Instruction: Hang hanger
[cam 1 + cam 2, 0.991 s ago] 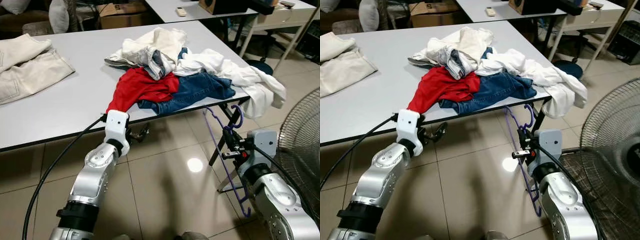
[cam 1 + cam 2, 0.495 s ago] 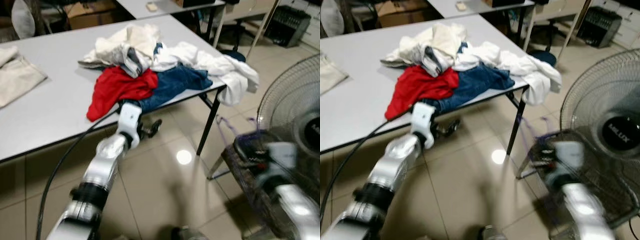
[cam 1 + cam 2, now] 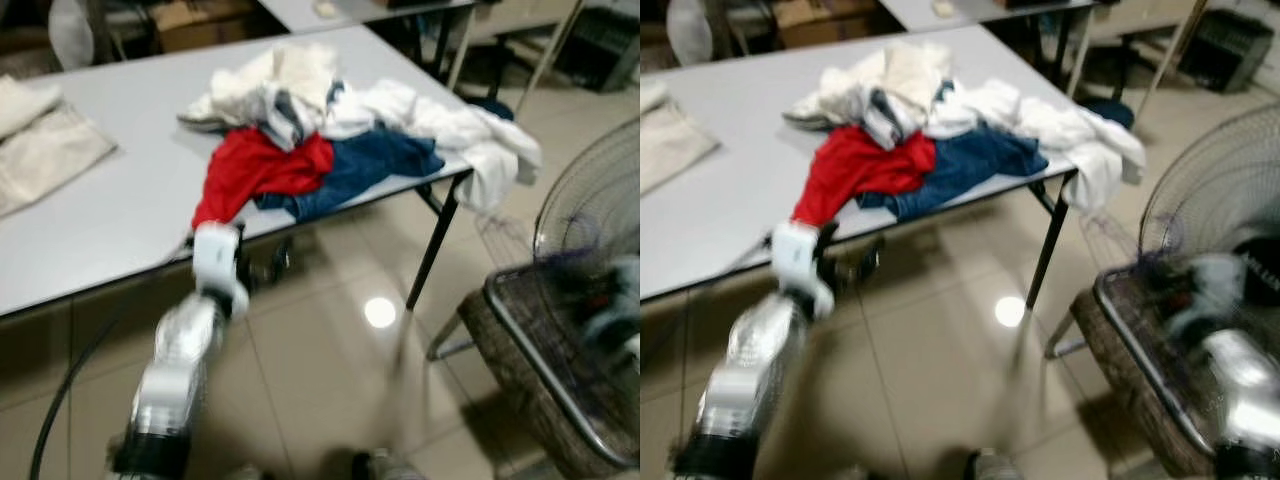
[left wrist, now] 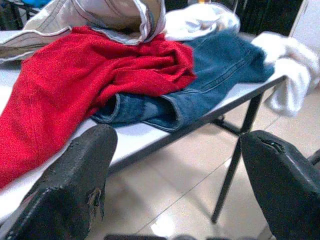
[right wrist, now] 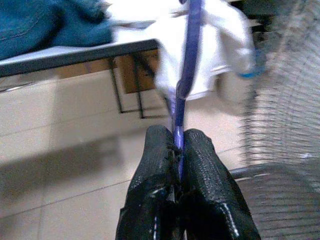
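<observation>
right pincer [image 5: 178, 150] clamps the purple hanger [image 5: 186, 60]; left pincer [image 4: 170, 185] gapes empty at six o'clock of the worktop [image 3: 110, 210]. hanging not done.

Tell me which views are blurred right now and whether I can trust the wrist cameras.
Both eye views are motion-smeared, worst at the right arm by the fan. Left wrist view is sharp: open left gripper facing the red garment. Right wrist view is sharp close in: right gripper pinching the purple hanger, background smeared.
</observation>
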Controlling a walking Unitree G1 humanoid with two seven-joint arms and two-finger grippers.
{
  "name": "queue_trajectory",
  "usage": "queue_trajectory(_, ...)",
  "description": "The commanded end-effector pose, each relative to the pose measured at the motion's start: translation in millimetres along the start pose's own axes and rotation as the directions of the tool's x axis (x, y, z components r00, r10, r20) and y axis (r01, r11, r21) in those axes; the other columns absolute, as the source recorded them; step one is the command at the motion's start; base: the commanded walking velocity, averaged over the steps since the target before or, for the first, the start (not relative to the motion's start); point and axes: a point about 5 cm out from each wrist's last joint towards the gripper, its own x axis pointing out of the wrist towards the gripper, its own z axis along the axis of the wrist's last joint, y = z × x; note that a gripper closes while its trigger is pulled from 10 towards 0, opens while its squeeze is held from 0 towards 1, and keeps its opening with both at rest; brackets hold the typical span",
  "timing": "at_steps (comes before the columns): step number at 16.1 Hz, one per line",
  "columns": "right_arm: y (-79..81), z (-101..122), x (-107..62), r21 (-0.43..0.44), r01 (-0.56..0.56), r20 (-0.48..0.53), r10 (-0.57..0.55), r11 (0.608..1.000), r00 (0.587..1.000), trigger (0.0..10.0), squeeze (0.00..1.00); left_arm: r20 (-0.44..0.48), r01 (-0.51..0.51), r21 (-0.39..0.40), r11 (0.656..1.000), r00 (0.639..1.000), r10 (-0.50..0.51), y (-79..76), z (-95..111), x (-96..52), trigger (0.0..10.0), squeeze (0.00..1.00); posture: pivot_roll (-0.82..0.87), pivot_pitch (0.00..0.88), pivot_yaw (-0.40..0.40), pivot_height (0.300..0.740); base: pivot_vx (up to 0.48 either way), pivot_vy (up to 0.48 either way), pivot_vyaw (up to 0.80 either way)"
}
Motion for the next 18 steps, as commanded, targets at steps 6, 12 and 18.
queue_trajectory(6,-39.5,6.3,-19.1,-0.054,-0.157,-0.007,0.157,0.986,0.988,10.0,0.00,0.048,-0.098,0.015,0.995,0.994,0.098,10.7,17.8,-11.2,10.0,0.00,-0.18,0.066,-0.031,0.740,0.460,0.000,-0.13)
queue_trajectory(12,259.8,19.2,18.7,-0.291,-0.696,0.150,0.749,0.657,0.645,10.0,0.00,0.022,-0.113,-0.005,0.994,0.993,0.114,14.0,15.8,-19.9,10.0,0.00,-0.15,0.036,-0.063,0.740,0.315,0.000,0.00)
queue_trajectory(18,282.5,20.0,7.9,-0.220,-0.713,0.166,0.746,0.666,0.645,10.0,0.00,-0.053,-0.027,0.034,0.999,0.998,0.029,9.5,9.3,-32.3,10.0,0.00,-0.11,0.016,-0.087,0.740,0.000,0.000,0.00)
